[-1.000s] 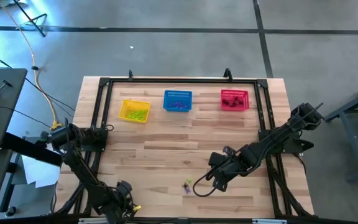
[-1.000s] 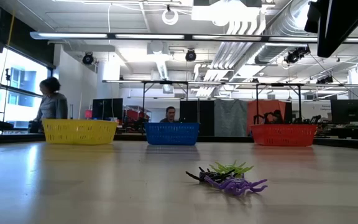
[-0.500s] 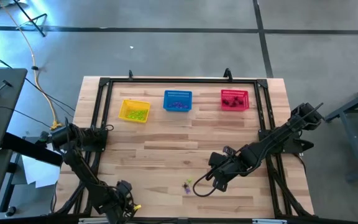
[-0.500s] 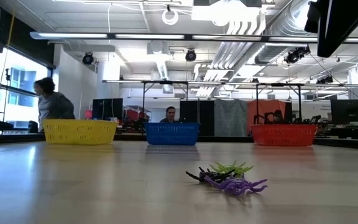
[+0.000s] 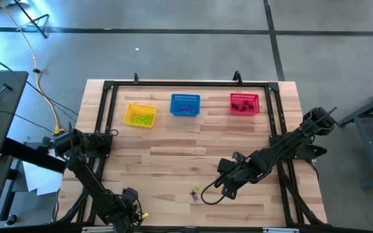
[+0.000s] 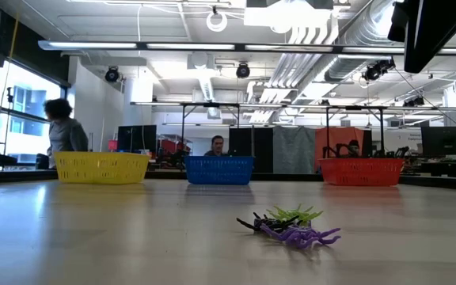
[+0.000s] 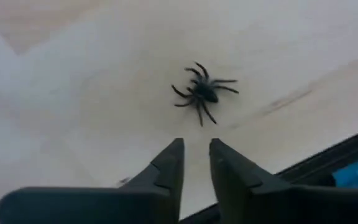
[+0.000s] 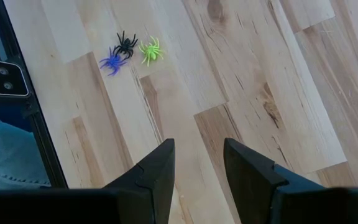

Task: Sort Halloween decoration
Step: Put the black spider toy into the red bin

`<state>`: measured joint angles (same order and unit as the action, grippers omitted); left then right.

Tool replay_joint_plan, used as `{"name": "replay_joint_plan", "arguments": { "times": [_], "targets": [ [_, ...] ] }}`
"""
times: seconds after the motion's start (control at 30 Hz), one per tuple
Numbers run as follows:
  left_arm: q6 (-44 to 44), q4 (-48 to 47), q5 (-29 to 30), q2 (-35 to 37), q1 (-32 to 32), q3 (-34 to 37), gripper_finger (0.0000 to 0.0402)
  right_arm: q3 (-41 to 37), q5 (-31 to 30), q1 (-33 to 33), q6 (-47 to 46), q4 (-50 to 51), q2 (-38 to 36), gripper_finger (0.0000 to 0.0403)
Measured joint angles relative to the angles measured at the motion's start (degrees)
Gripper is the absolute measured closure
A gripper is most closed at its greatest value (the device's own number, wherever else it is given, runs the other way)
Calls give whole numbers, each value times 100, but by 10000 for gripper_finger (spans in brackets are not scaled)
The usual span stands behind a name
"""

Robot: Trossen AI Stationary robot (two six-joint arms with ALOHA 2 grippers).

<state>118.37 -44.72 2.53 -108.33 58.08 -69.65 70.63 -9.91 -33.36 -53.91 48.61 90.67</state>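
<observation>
Spider (image 7: 202, 93) — just beyond left end effector (image 7: 196, 163).

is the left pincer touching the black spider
Apart. The left wrist view shows bare table between the left pincer tips and the black spider, which lies free on the wood.

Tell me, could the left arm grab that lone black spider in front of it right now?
Probably yes. The black spider lies alone on bare wood just beyond the left tool, whose fingers stand slightly apart and empty, with nothing between them.
</observation>
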Motion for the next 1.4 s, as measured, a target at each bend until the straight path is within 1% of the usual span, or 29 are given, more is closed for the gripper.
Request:
{"name": "replay_joint_plan", "arguments": {
  "times": [0.1, 0.3, 0.47, 0.73, 1.1, 1.23, 1.4],
  "targets": [
    [2, -108, 37, -1, 0, -2, 306, 0, 0, 0, 0, -1, 0, 269],
    [13, 13, 252, 7, -31, -8, 240, 0, 0, 0, 0, 0, 0, 269],
    [44, -105, 264, 14, -171, -6, 202, 0, 0, 0, 0, 1, 0, 269],
    [-337, -227, 261, 19, -420, 13, 199, 0, 2, 0, 0, -1, 0, 269],
    [-308, -218, 28, 18, -487, 13, 201, 0, 0, 0, 0, 1, 0, 269],
    [-306, -200, 16, -128, -490, 18, 202, 0, 0, 0, 0, 1, 0, 269],
    [-309, -151, -144, -391, -496, -8, 202, 0, 0, -1, 0, 1, 0, 269]
  ]
}}
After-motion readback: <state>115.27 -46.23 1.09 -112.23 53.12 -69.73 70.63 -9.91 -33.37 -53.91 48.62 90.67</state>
